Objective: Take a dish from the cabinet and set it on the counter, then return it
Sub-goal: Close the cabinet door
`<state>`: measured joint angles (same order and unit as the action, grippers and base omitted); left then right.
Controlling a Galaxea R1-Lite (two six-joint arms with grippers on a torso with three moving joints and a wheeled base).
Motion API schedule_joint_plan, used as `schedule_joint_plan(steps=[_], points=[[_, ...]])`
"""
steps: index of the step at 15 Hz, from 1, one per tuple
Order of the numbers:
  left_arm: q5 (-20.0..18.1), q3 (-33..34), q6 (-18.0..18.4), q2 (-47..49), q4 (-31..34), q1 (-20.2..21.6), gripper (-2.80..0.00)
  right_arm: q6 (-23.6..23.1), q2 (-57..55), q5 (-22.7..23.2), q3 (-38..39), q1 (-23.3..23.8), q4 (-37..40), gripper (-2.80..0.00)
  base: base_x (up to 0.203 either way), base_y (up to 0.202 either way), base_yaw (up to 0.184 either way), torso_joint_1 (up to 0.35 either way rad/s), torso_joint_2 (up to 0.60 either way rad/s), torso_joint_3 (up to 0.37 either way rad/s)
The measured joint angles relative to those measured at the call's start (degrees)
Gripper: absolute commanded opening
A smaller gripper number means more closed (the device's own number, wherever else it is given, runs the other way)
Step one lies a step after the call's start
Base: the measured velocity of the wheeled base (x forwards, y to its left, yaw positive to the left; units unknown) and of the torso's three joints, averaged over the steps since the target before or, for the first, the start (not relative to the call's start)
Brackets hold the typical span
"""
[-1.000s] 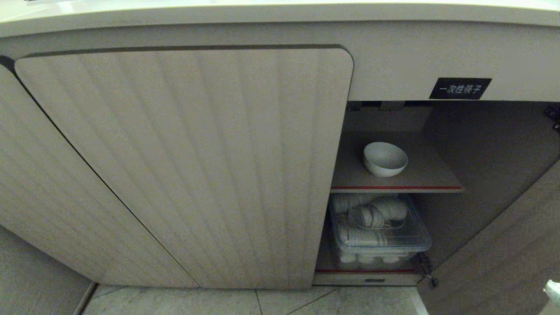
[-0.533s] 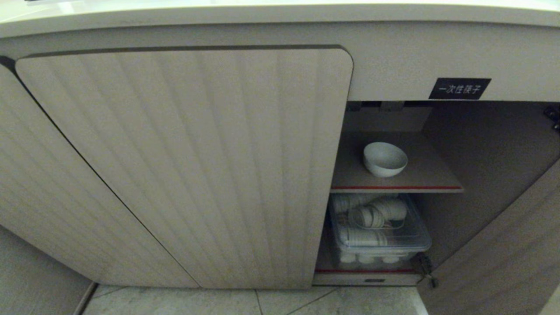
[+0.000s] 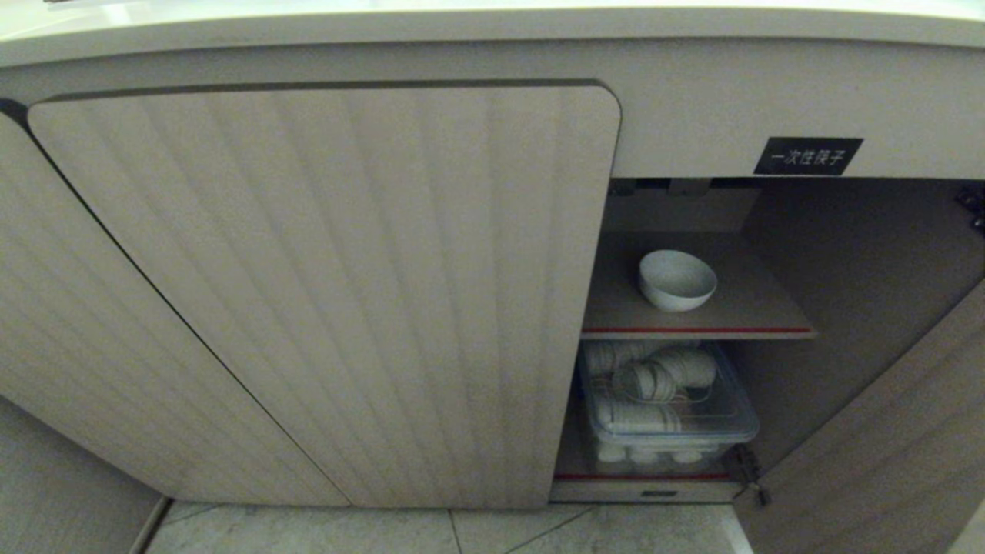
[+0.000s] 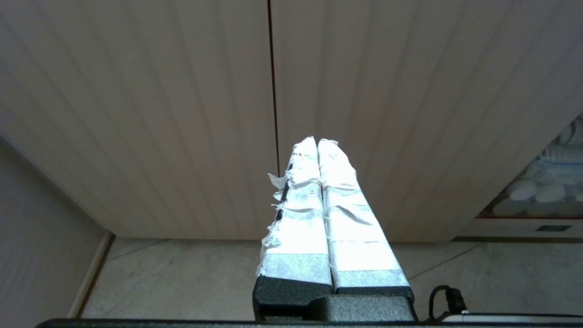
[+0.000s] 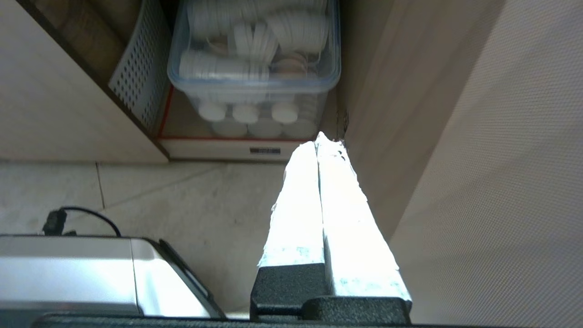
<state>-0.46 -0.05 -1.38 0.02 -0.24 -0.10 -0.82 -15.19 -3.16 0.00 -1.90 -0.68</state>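
Observation:
The dish (image 3: 677, 279), a small deep white bowl, stands alone on the red-edged upper shelf (image 3: 696, 332) inside the open cabinet (image 3: 862, 261). The counter (image 3: 492, 27) runs along the top of the head view as a pale rim. Neither arm shows in the head view. My right gripper (image 5: 318, 141) is shut and empty, low near the floor, pointing at the foot of the open cabinet beside its swung-out door (image 5: 501, 159). My left gripper (image 4: 317, 142) is shut and empty, facing the closed ribbed doors (image 4: 182, 114).
A clear plastic box (image 3: 666, 408) holding several stacked white dishes sits on the bottom shelf, also seen as the box (image 5: 255, 59) in the right wrist view, with a perforated grey basket (image 5: 141, 77) beside it. A black label (image 3: 808, 155) hangs above the opening. Tiled floor (image 3: 462, 531) lies below.
A white gripper tip at the lower right edge of the head view one second ago has dropped out of sight. The dish and cabinet have not moved.

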Motion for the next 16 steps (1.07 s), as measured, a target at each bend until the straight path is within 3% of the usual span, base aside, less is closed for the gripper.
schedule_joint_plan(steps=[16], points=[[0.02,0.0,0.0,0.0,0.0,0.02,-2.8,0.0,15.12,0.82,0.0,1.82,0.27,-2.8,0.0,0.0,0.0,0.0,0.0,0.0]])
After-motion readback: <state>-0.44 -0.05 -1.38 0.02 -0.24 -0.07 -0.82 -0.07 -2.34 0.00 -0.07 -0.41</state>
